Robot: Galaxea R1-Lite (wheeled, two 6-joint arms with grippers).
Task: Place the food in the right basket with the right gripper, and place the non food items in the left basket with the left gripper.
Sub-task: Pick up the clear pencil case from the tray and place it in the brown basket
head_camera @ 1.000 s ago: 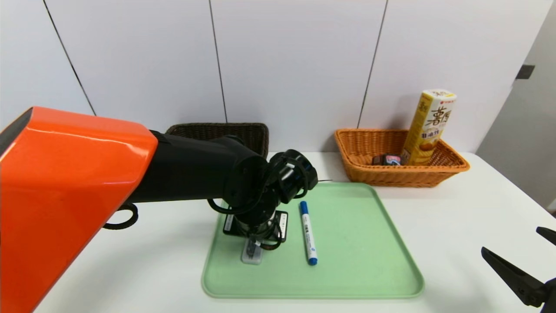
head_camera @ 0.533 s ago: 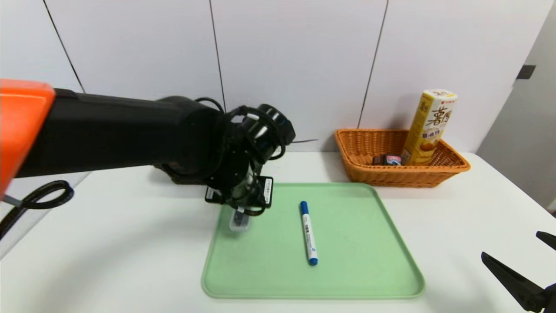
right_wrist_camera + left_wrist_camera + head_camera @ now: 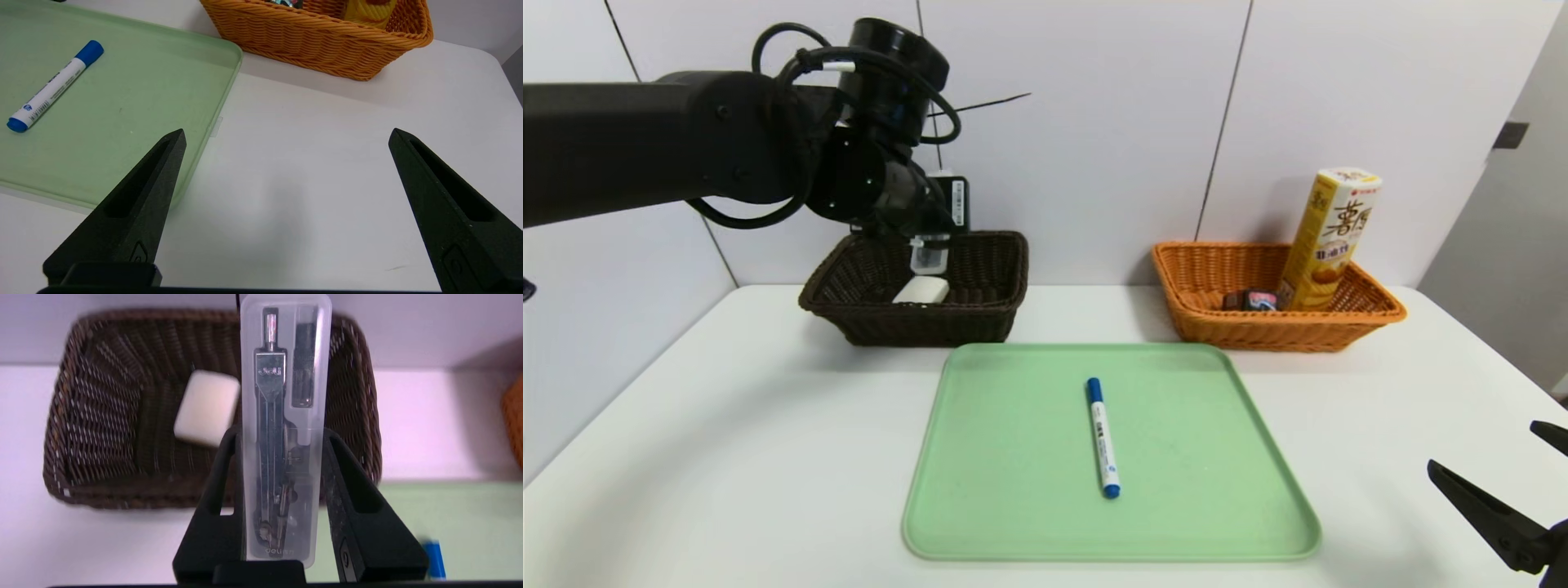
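Left arm, upper left of the frame: rounded black segments [image 3: 743,135], looped with black cables [image 3: 882,61]
Left gripper: black, pointed fingers [image 3: 355,514], one screw seen
Right gripper, lower right: black, tapered, grooved [image 3: 288,130]

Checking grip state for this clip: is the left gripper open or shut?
Shut on the clear case: the left gripper's jaws press both its sides.

left end effector [image 3: 282,435] raised, apparently clamped, right end effector [image 3: 287,130] wide open

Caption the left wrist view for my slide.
Left gripper clasping a clear drawing-tool case above the dark brown basket.
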